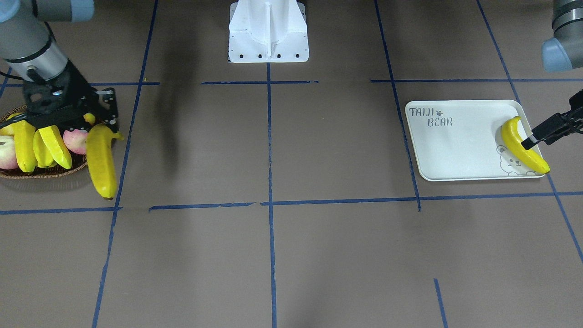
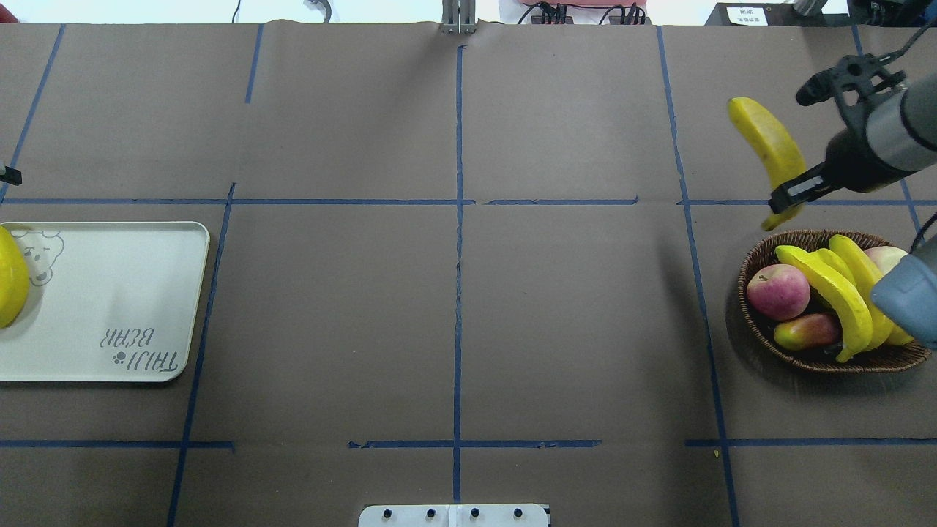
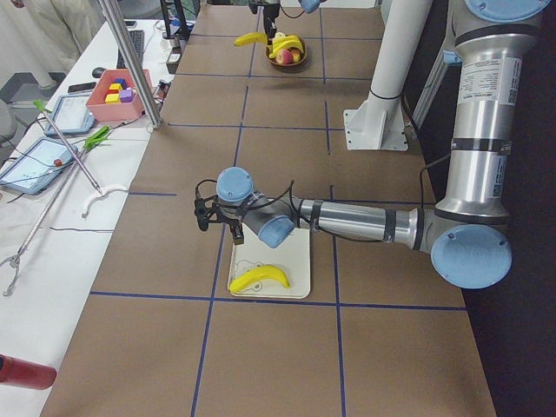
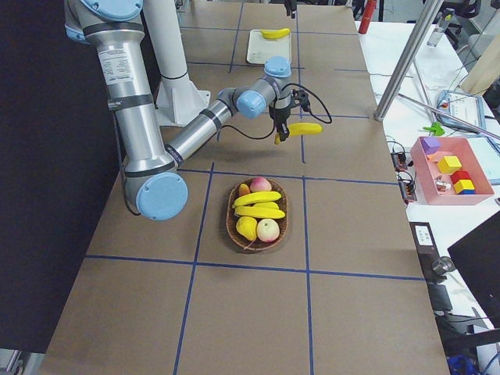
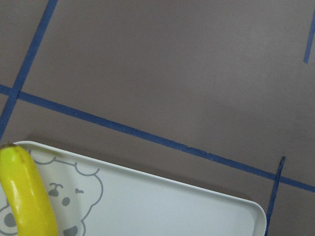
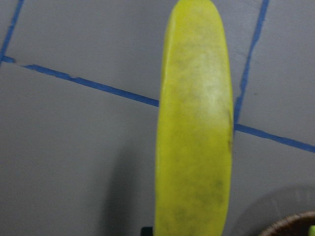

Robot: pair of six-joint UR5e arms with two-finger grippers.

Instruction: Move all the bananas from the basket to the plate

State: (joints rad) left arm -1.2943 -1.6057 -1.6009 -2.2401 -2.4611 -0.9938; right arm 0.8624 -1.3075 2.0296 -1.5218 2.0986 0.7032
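My right gripper [image 2: 794,192] is shut on a banana [image 2: 768,150] and holds it in the air just beyond the far rim of the wicker basket [image 2: 761,252]. The same banana hangs by the basket in the front view [image 1: 101,161] and fills the right wrist view [image 6: 194,128]. More bananas [image 2: 834,296] lie in the basket. One banana [image 1: 521,146] lies on the white plate [image 1: 455,146], over its bear drawing. My left gripper [image 1: 546,132] is open, its fingertips well above that banana. The left wrist view shows the banana's end [image 5: 24,196] on the plate [image 5: 172,206].
A red apple [image 2: 777,291], a reddish-green fruit [image 2: 805,331] and another apple [image 2: 886,258] share the basket. The white robot base [image 1: 268,32] stands at the table's middle edge. A side table holds a pink bin of blocks [image 4: 453,168].
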